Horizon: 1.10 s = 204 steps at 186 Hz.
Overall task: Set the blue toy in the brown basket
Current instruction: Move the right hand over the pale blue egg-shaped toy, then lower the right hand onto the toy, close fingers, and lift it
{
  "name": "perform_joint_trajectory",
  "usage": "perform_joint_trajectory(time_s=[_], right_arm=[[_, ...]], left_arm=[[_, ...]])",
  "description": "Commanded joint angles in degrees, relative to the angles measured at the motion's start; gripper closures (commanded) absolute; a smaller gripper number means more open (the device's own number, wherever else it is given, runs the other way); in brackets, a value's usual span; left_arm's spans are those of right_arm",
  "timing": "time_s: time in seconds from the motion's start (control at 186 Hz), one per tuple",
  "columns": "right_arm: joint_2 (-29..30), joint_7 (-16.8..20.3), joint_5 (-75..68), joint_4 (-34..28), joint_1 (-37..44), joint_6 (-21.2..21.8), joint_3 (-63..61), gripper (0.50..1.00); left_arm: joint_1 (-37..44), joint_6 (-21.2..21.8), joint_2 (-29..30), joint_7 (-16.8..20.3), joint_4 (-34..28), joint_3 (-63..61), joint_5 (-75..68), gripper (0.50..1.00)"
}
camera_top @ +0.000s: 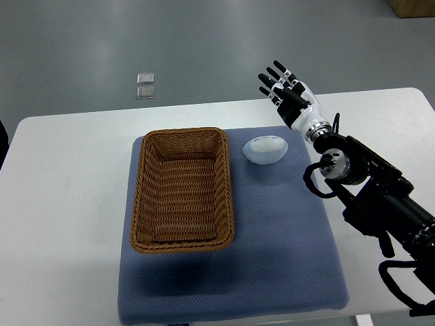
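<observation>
Top view: right hand [285, 89] fingers spread, empty; smooth pale-blue oval toy [266, 149] beside woven brown basket [182, 189].

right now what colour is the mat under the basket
Blue-grey mat, seen in the top view.

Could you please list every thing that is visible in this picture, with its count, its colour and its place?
wicker basket: 1, brown, on the left half of the mat, nothing visible inside
toy: 1, pale blue and white, rounded, on the mat just right of the basket's far corner, apart from it
mat: 1, blue-grey, in the middle of the table, under the basket and the toy
table: 1, white, fills most of the view
small clear squares: 2, transparent, on the grey floor beyond the table
box: 1, brown, top right corner, only partly seen
right hand: 1, black and white, fingers spread, above the table's far edge, beyond and right of the toy, holding nothing
</observation>
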<state>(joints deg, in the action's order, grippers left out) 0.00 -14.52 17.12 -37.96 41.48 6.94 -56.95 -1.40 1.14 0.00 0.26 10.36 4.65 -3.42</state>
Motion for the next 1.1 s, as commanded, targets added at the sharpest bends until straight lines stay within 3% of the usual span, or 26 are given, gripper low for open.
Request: perform_joint_trajectory(time_s=[0.0, 0.41, 0.582, 0.792, 0.906, 1.094], right_arm=[[0.0, 0.02, 0.02, -0.01, 0.01, 0.0, 0.0, 0.593], [-1.58, 0.45, 1.69, -0.89, 2.99, 1.14, 4.04, 0.593], [-6.94, 0.54, 7.05, -1.59, 8.18, 2.55, 13.97, 0.593], [-11.69, 3.53, 23.4, -1.59, 18.81, 4.22, 34.98, 0.593], [-13.97, 6.96, 26.56, -1.59, 25.32, 8.88, 45.79, 0.593], [-16.26, 17.59, 26.21, -5.19, 35.78, 17.58, 59.32, 0.593]], left_arm=[[-0.01, 0.0, 0.0, 0.0, -0.08, -0.08, 0.0, 0.5], [-0.01, 0.0, 0.0, 0.0, 0.1, -0.17, 0.0, 0.5], [-0.01, 0.0, 0.0, 0.0, 0.36, -0.17, -0.09, 0.5], [-0.01, 0.0, 0.0, 0.0, 0.36, -0.08, 0.0, 0.5], [-0.01, 0.0, 0.0, 0.0, 0.27, -0.08, 0.0, 0.5], [-0.01, 0.0, 0.0, 0.0, 0.36, -0.08, -0.09, 0.5]])
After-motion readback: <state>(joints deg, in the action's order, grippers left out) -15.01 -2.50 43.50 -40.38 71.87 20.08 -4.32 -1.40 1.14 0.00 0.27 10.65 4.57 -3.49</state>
